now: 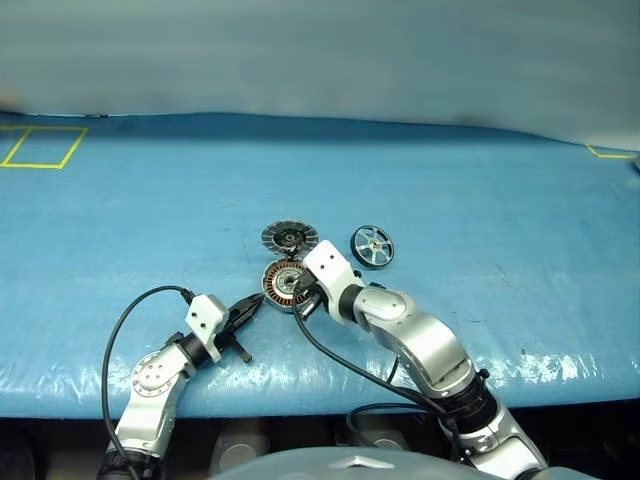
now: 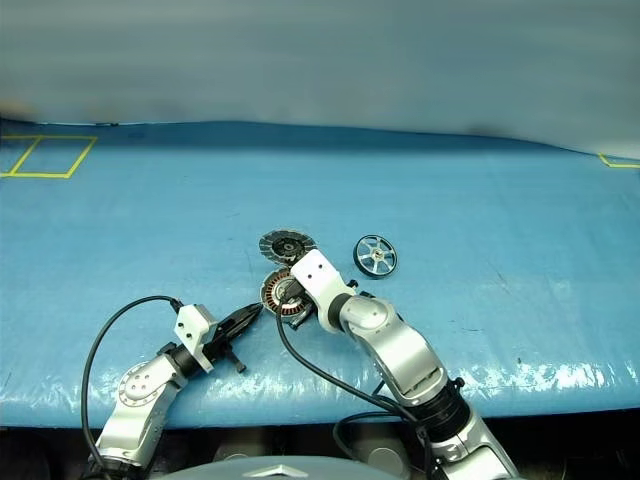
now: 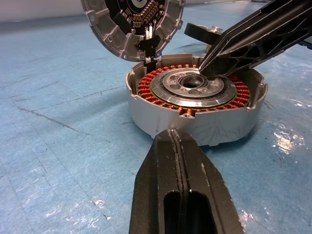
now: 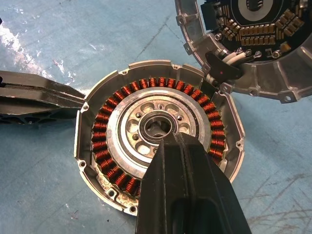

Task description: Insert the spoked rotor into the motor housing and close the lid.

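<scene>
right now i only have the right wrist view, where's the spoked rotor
Observer: The spoked rotor lies tilted on the blue table, to the right of the motor housing and apart from it.
Operator: is the lid flat on the table
Observer: No, the left wrist view shows the lid tilted up behind the housing, joined to it by wires.
Operator: my fingers touching the hub?
Observer: The left wrist view shows the right gripper, shut, with its tip on the housing's silver centre.
Operator: and the left one
Observer: The left gripper, shut, lies level beside the housing's left rim.
</scene>
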Action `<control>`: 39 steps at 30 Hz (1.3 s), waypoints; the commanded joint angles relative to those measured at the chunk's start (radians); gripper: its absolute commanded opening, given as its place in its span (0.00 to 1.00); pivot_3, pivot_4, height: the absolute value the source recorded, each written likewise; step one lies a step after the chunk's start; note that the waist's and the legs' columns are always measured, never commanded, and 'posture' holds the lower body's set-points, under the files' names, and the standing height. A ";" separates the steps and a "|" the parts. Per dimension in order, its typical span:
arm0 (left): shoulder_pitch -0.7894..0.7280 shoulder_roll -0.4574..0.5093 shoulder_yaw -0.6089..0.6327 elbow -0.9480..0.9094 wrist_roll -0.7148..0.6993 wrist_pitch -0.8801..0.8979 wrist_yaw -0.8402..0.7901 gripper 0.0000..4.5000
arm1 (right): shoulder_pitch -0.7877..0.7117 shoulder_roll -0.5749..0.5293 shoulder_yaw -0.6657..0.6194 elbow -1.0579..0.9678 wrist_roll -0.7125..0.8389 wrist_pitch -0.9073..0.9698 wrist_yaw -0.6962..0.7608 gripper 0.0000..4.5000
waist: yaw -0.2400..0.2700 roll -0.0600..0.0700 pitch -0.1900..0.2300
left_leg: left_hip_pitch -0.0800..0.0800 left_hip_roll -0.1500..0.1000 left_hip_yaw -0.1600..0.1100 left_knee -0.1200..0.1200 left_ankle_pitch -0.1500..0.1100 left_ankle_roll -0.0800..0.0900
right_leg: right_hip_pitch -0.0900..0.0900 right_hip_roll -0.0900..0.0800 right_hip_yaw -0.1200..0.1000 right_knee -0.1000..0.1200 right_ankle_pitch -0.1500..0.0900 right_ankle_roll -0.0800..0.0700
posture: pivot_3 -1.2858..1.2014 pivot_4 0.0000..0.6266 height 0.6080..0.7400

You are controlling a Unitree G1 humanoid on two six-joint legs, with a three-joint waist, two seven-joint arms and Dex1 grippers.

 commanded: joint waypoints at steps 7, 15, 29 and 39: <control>0.002 -0.002 -0.016 -0.012 -0.002 0.007 -0.008 0.00 | 0.004 0.050 -0.028 -0.023 0.025 -0.035 -0.002 0.00 | 0.000 0.000 0.000 | 0.000 0.000 0.000 0.000 0.000 0.000 | 0.000 0.000 0.000 0.000 0.000 0.000 | 0.52 0.24 1.00; 0.001 0.001 -0.016 -0.011 -0.001 0.006 -0.008 0.00 | 0.006 0.057 -0.022 -0.022 0.037 -0.035 0.000 0.00 | 0.001 0.000 0.000 | 0.000 0.000 0.000 0.000 0.000 0.000 | 0.000 0.000 0.000 0.000 0.000 0.000 | 0.52 0.24 1.00; 0.000 0.003 -0.013 0.000 -0.004 0.002 -0.015 0.00 | 0.014 0.058 -0.050 -0.016 0.011 -0.046 -0.053 0.00 | 0.001 0.000 0.000 | 0.000 0.000 0.000 0.000 0.000 0.000 | 0.000 0.000 0.000 0.000 0.000 0.000 | 0.52 0.24 1.00; 0.001 0.003 -0.009 0.006 -0.003 -0.001 -0.014 0.00 | 0.008 0.042 -0.012 0.008 -0.004 -0.035 -0.045 0.00 | 0.001 0.000 0.000 | 0.000 0.000 0.000 0.000 0.000 0.000 | 0.000 0.000 0.000 0.000 0.000 0.000 | 0.52 0.24 1.00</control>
